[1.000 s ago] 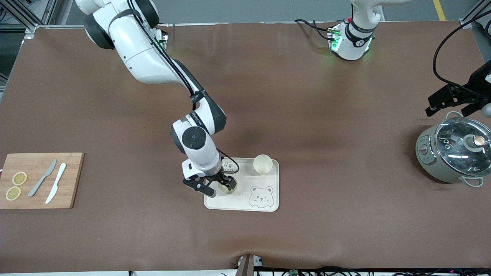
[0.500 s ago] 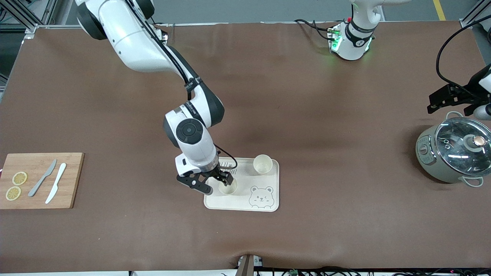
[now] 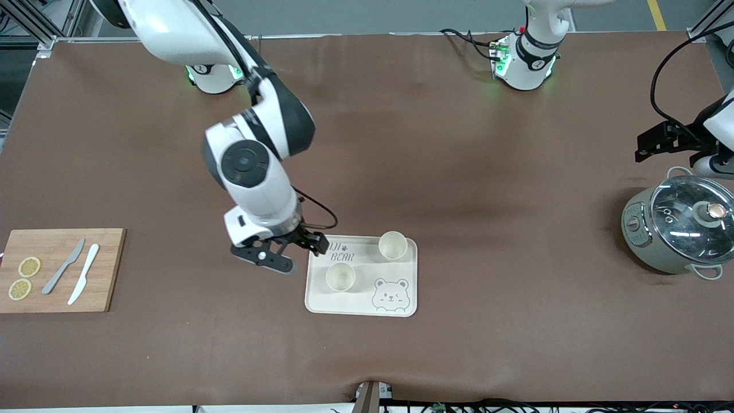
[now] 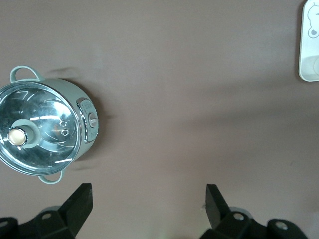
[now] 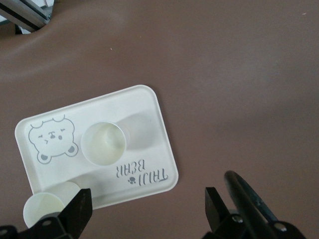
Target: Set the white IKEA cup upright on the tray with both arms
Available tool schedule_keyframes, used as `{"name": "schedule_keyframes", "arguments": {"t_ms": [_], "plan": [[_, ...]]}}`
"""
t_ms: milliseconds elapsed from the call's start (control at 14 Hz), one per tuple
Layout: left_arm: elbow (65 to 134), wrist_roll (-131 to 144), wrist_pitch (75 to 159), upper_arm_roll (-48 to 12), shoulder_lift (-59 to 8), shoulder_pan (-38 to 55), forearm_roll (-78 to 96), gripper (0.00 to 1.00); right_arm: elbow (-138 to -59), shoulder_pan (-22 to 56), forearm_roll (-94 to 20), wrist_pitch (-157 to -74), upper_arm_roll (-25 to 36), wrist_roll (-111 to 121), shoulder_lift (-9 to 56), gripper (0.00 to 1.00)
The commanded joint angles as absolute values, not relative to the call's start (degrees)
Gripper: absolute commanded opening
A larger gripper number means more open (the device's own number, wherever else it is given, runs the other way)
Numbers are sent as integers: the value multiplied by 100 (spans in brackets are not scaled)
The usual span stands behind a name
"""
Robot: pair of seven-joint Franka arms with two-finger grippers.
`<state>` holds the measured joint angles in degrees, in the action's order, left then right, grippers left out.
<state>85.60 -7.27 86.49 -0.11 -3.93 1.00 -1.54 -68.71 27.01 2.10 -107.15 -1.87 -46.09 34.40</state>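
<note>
Brown matting covers the table point(image 3: 459, 143). Board point(image 3: 109, 269), knives point(image 3: 74, 272) and lemon slices point(image 3: 26, 275) are seen at the right arm's end. Right gripper point(image 3: 292, 255), jaws open and empty, hangs over the tray point(image 3: 361, 307) edge; two cups point(image 3: 340, 277) stand upright on it. Left gripper point(image 3: 674, 146), open, hangs near the pot point(image 3: 679, 223).

The right gripper point(image 3: 285, 254) lifts off the cup point(image 3: 340, 277), pulling clear past the tray point(image 3: 363, 304) edge, jaws wide and empty.
</note>
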Motion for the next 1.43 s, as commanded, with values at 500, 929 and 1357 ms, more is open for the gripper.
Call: {"name": "schedule_keyframes", "arguments": {"t_ms": [500,929,1357], "plan": [[8420,-694,8525,17,-519,211,-246,100,-7049,1408,44,-8281,-255,-2174,1856,100],[8420,-756,8517,18,-457,202,-281,100,-7040,257,53,-7919,-220,-459,1301,100],[8420,-747,8525,9,-457,193,-220,100,-7049,-615,44,-7989,-229,281,1204,100]]}}
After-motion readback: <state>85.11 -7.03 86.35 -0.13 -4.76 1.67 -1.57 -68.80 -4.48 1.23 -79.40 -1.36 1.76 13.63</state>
